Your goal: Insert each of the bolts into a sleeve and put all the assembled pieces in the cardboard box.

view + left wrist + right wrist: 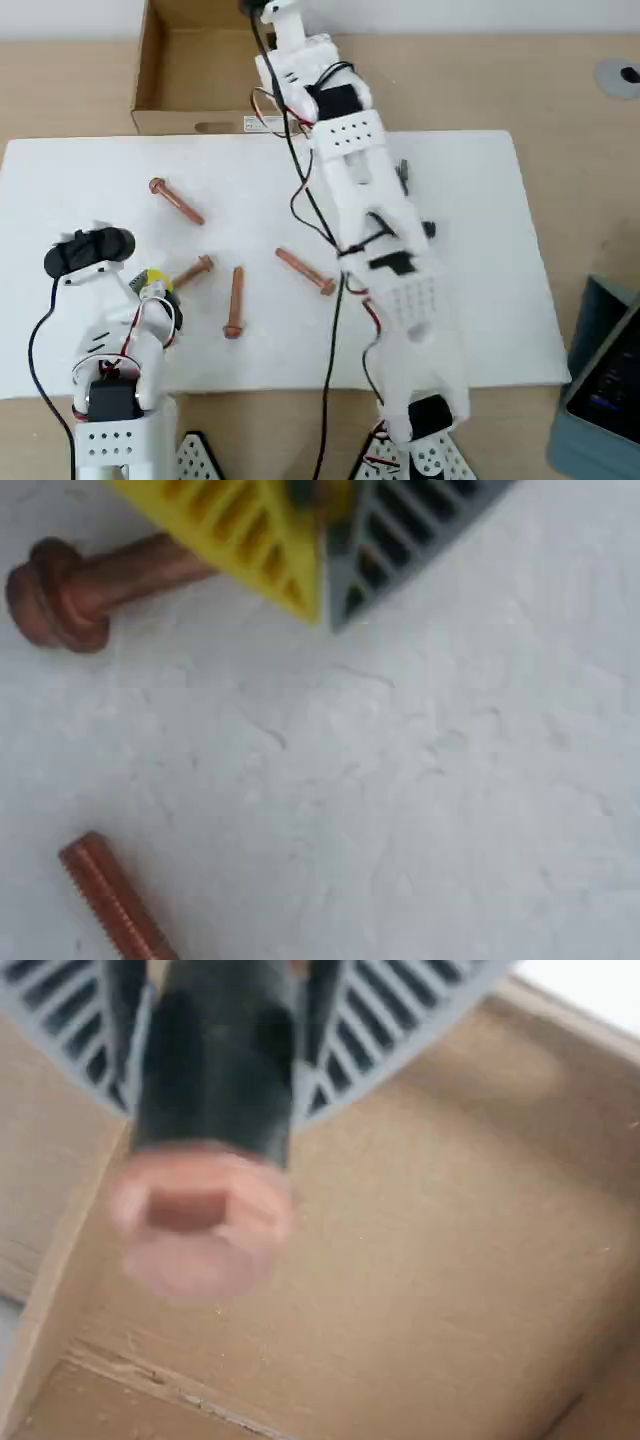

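Bolt head [200, 1220], copper-coloured, pokes out of the end of a black sleeve [215, 1060]. The right gripper [215, 1110] is clamped on that sleeve, with a grey finger [400, 1020] pressed to each side. It holds the joined piece in the air over the floor of the cardboard box [450, 1260]. In the high view the right arm [370, 200] stretches from the near edge across the white mat [480, 300] to the box [150, 70]. The box stands at the far left on the wooden table [560, 120], just beyond the mat's far edge.

Four more bolts lie bare on the mat. The left gripper [155, 285] is low over the near left part of the mat. Its yellow finger [230, 530] and its grey finger [420, 530] meet at the tips. The shaft of the gripped bolt [110, 580] runs in behind the yellow one, and a bit of copper shows between the two, so the gripper looks closed on the shaft's end. In the high view this bolt [195, 271] points its head to the right and far. Just to its right lies the near bolt [235, 300], its head toward the near edge and its threaded end [115, 900] close to the gripper. The middle bolt [305, 271] lies slantwise beside the right arm. The far-left bolt [177, 201] lies apart from the rest, between the left gripper and the box.
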Robot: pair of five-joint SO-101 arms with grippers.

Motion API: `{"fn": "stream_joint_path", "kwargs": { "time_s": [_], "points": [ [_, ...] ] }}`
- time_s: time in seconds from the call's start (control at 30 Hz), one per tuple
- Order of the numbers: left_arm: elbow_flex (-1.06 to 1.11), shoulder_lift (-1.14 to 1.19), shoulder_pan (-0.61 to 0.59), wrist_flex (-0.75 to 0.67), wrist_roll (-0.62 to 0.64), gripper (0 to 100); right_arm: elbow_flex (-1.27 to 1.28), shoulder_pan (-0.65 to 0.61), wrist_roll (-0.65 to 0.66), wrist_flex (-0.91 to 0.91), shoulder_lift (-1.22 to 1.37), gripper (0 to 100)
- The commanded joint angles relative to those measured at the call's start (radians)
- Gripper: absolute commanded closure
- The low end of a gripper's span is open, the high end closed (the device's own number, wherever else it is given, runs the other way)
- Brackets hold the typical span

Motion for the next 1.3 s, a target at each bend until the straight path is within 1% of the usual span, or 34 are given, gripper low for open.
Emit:
{"fn": "stream_joint_path", "kwargs": {
  "time_s": [0.0, 0.17, 0.33, 0.47, 0.53, 0.93, 1.03, 1.23, 1.27],
  "points": [
    [0.006, -0.007, -0.005, 0.0, -0.003, 100, -0.236, -0.025, 0.032, -0.025, 0.108, 98.8],
    [0.006, -0.007, -0.005, 0.0, -0.002, 100, -0.387, -0.041, 0.117, -0.025, 0.263, 98.7],
    [0.006, -0.007, -0.005, 0.0, -0.002, 100, -0.432, -0.042, 0.184, -0.005, 0.338, 97.8],
    [0.006, -0.007, -0.005, 0.0, -0.002, 100, -0.437, -0.042, 0.181, 0.054, 0.348, 87.9],
    [0.006, -0.007, -0.005, 0.0, -0.002, 100, -0.437, -0.042, 0.18, 0.066, 0.348, 84.6],
    [0.006, -0.007, -0.005, 0.0, -0.002, 100, -0.452, -0.039, 0.18, 0.074, 0.341, 84.6],
    [0.006, -0.007, -0.006, 0.0, 0.0, 100, -0.541, -0.039, 0.18, 0.157, 0.346, 86.3],
    [0.006, -0.007, -0.008, 0.0, 0.002, 100, -0.742, -0.036, 0.181, 0.402, 0.343, 89.9],
    [0.006, -0.007, -0.008, 0.0, 0.002, 100, -0.743, -0.035, 0.184, 0.431, 0.34, 90.4]
  ]
}}
